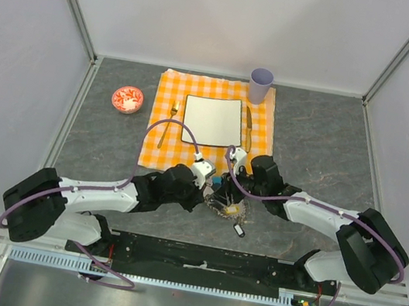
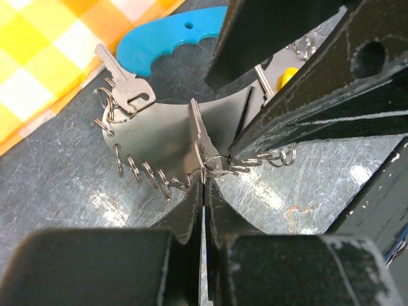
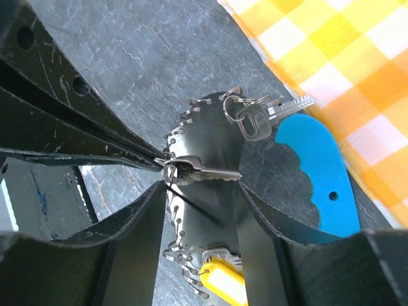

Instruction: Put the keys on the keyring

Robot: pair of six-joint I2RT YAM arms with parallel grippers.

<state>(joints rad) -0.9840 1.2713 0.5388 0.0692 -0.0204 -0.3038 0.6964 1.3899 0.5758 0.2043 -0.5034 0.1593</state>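
Silver key [image 2: 199,143] stands on edge across a grey metal strip [image 2: 153,137], head low. Second key [image 2: 124,73] lies flat, threaded on the wire keyring [image 2: 119,107] — turquoise handle [image 2: 167,39] just beside it.

The left arm [image 1: 95,196] and the right arm [image 1: 320,214] have white links between bulky black joints, each trailing a looped purple cable [image 1: 164,124]. The claw fingers [image 2: 319,95] are flat matt black, scuffed pale along their edges, with small round holes

Plate [image 1: 211,120], fork [image 1: 168,125], knife [image 1: 248,127] on checked cloth [image 1: 176,89]; bowl [image 1: 127,98] beside.
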